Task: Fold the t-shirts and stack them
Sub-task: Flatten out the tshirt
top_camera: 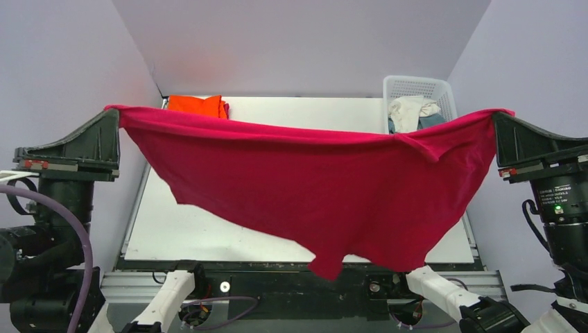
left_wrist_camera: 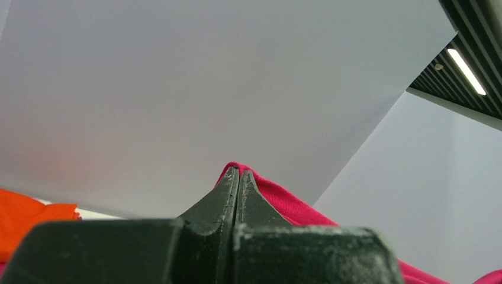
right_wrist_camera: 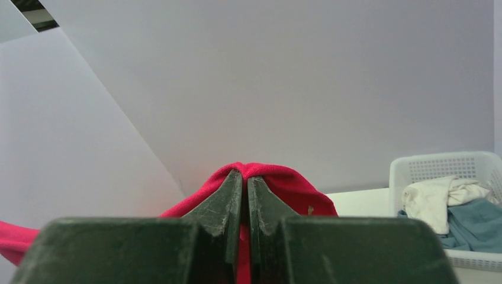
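Note:
The crimson red t-shirt [top_camera: 319,187] hangs spread in the air between both arms, high above the table [top_camera: 180,229]. My left gripper [top_camera: 116,111] is shut on its left corner, seen close in the left wrist view [left_wrist_camera: 238,170]. My right gripper [top_camera: 496,114] is shut on its right corner, seen close in the right wrist view [right_wrist_camera: 244,173]. The shirt's lower edge droops toward the table's near edge. A folded orange t-shirt [top_camera: 197,105] lies at the back left of the table. The cream white t-shirt [top_camera: 410,111] and the teal blue t-shirt [right_wrist_camera: 476,222] lie in the basket. The magenta pink shirt's edge shows from under the folded orange t-shirt.
The white lattice basket [top_camera: 440,89] stands at the back right corner of the table. Pale walls close in the back and both sides. The arm bases sit at the near edge under the hanging shirt.

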Robot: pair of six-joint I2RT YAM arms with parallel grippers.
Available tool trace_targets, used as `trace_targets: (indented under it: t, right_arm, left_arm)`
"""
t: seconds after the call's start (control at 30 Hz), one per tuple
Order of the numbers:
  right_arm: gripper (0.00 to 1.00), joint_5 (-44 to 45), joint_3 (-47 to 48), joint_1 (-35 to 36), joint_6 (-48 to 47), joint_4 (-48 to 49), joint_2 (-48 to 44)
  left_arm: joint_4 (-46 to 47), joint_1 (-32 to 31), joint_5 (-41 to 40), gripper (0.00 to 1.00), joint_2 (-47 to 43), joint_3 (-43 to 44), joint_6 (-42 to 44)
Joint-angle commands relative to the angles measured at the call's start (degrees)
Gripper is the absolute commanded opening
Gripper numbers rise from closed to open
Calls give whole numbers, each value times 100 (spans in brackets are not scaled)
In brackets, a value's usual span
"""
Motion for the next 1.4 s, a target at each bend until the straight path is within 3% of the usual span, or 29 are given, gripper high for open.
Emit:
trace_targets:
  t: [0.0, 0.2, 0.33, 0.6, 0.77, 0.9, 1.13, 1.37]
  right_arm:
    - [0, 251, -463, -49, -304, 216, -187]
    - [0, 1084, -1703, -49, -540, 322, -188]
    - [0, 1669, -2785, -70, -565, 634, 162]
    - [0, 1163, -4184, -642, -29, 1517, 1976]
    - [0, 565, -4219, -711, 27, 2000, 3186]
    - [0, 396, -3724, -725, 54, 2034, 4220]
    - [0, 354, -2821, -762, 151, 2035, 5580]
    - [0, 380, -1805, -852, 133, 2014, 6528]
  left_arm:
    - [151, 28, 152, 0, -168, -753, -185]
    - [525, 28, -96, 0, -449, -2835, -553]
    - [1313, 33, -270, 0, -200, -4365, -828]
    - [2889, 15, -240, 0, 1884, -5828, -613]
    - [3513, 13, -333, 0, 3206, -5720, -385]
    - [3650, 11, -374, 0, 4285, -4996, -154]
    - [3191, 19, -641, 0, 5966, -3518, 123]
    - [2726, 28, -879, 0, 7091, -2038, 347]
